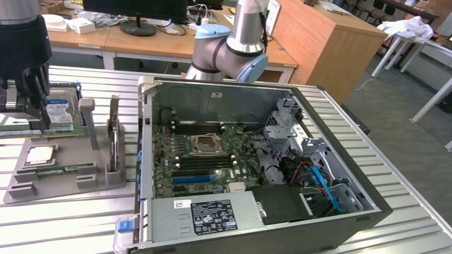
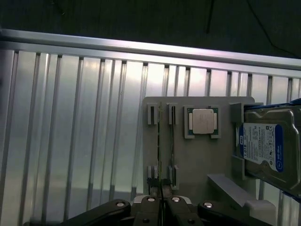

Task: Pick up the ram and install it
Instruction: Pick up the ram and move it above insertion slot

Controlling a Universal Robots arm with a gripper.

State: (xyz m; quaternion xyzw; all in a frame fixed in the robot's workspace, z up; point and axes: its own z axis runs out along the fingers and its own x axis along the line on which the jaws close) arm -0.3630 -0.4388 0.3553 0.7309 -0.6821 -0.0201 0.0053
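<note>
The ram (image 1: pixel 21 133) is a thin green stick with a white label. It hangs level just above the grey holder tray (image 1: pixel 67 186) at the exterior view's left. My black gripper (image 1: pixel 27 117) is shut on its top edge. In the wrist view the ram (image 2: pixel 160 141) shows edge-on as a thin line running out from between the fingertips of the gripper (image 2: pixel 161 203), slightly off its tray brackets. The open computer case (image 1: pixel 247 159) lies to the exterior view's right, its motherboard facing up with dark memory slots (image 1: pixel 203 161) beside the CPU socket.
A second green stick (image 1: pixel 67 169) (image 2: pixel 172 141) stays in the tray. The tray also holds a silver CPU chip (image 1: pixel 40 154) (image 2: pixel 202 121) and a blue-labelled hard drive (image 1: pixel 60 108) (image 2: pixel 268 146). Everything rests on a slatted aluminium table (image 1: pixel 63 222). Desks and a monitor stand behind.
</note>
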